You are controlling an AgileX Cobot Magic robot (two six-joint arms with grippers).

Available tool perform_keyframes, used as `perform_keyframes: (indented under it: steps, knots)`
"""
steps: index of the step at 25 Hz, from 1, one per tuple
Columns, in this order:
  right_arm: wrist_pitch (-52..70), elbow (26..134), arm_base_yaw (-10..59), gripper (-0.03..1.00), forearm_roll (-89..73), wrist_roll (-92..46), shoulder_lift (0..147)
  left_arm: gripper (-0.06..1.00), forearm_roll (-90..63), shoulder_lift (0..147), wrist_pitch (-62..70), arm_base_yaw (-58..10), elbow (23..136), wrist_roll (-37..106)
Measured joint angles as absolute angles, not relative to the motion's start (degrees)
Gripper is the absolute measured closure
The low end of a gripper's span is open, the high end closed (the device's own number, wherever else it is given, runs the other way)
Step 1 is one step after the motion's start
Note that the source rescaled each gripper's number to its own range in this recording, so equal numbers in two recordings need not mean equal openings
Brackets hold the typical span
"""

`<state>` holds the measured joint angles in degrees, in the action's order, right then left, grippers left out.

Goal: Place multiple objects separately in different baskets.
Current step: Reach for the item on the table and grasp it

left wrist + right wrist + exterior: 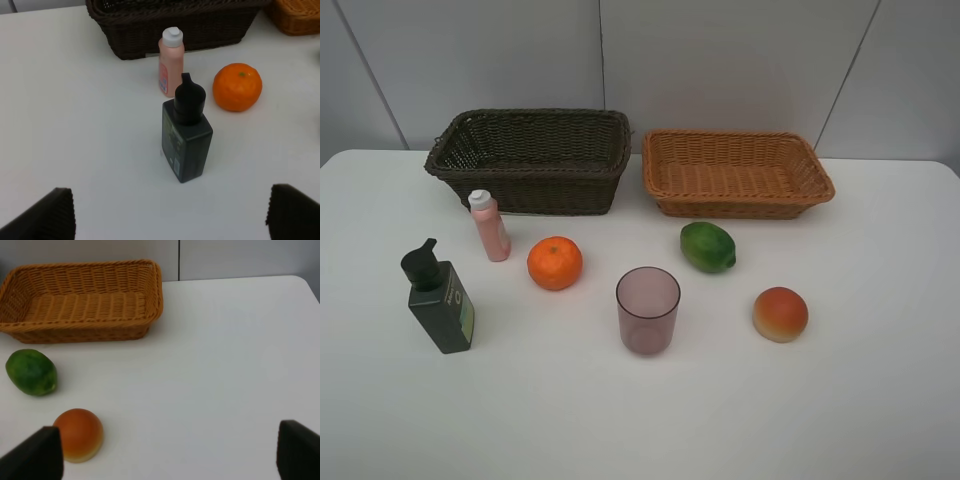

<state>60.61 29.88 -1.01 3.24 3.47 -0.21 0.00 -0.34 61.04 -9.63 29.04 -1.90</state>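
Note:
A dark brown basket point(532, 160) and a light orange-tan basket point(736, 172) stand side by side at the back of the white table, both empty. In front of them stand a pink white-capped bottle point(490, 226), a dark green pump bottle point(439, 298), an orange point(555, 263), a purple cup point(647, 309), a green fruit point(707, 246) and a red-orange peach-like fruit point(780, 313). No arm shows in the exterior view. My left gripper point(170, 220) is open and empty, short of the pump bottle point(186, 137). My right gripper point(167, 457) is open and empty, with the peach-like fruit point(79, 434) near one finger.
The left wrist view also shows the pink bottle point(170, 61), the orange point(237, 86) and the dark basket's wall point(200, 27). The right wrist view shows the green fruit point(31, 372) and the tan basket point(82, 302). A grey wall stands behind the table.

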Motion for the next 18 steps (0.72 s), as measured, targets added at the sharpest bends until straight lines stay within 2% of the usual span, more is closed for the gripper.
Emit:
perform_keyframes:
  steps: [18]
  knots:
    - [60.6,29.9,-1.0,0.18,3.2,3.4,-0.2,-0.04,0.0,-0.3,61.0,-9.6,29.0,-1.9]
